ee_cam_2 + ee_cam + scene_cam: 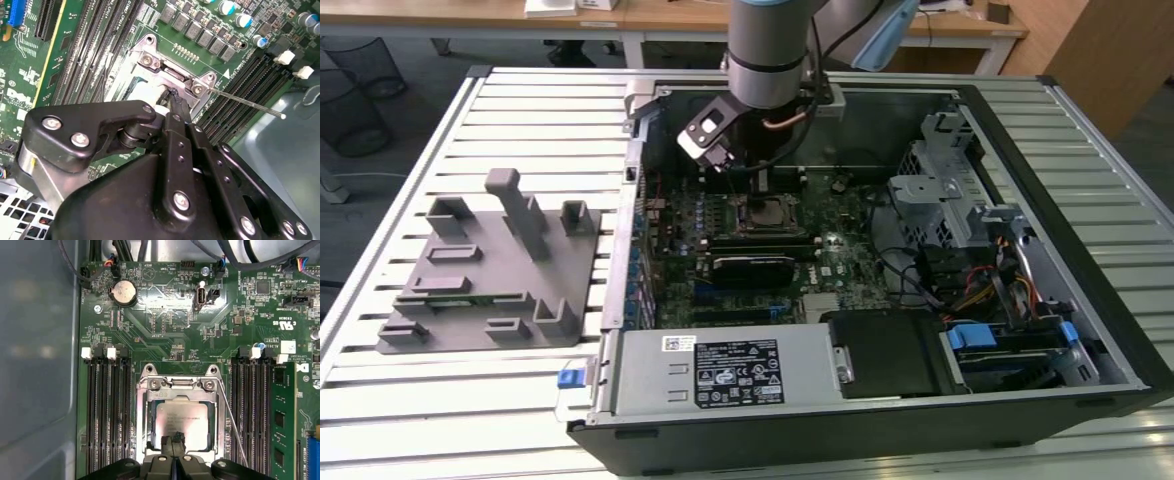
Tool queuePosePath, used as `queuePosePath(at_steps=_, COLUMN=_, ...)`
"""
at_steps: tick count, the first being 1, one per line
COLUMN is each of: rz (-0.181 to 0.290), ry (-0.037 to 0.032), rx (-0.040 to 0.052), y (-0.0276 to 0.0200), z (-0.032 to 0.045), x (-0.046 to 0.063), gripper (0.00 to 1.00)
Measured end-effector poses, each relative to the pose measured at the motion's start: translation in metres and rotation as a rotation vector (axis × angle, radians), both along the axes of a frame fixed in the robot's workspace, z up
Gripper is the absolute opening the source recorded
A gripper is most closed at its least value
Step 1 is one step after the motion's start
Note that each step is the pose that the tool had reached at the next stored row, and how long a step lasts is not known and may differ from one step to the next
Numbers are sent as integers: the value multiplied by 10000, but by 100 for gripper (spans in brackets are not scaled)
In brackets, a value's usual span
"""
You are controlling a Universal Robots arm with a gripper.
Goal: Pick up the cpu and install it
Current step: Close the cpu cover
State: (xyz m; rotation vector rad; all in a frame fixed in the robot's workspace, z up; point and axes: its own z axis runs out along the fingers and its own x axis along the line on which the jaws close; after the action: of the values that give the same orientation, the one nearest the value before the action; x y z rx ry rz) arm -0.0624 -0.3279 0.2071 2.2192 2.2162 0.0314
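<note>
Two fingers of the gripper are pressed together with no gap between them, and they pinch nothing I can make out. Straight beneath their tips lies the cpu, flat and square inside the socket frame on the motherboard. The tool therefore stands over one edge of the silvery lid rather than its middle. Whether the tips touch the lid or hang just above it is hard to tell. A thin wire lever runs along the frame's side
</note>
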Motion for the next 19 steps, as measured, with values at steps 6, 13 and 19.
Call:
queuePosePath(at_steps=6, rz=1, ry=0, rx=1, y=-35, z=10, x=0, gripper=11)
queuePosePath(at_steps=13, rz=1, ry=1, rx=0, y=-45, z=11, x=38, gripper=11)
queuePosePath(at_steps=19, rz=0, ry=1, rx=0, y=-45, z=11, x=69, gripper=11)
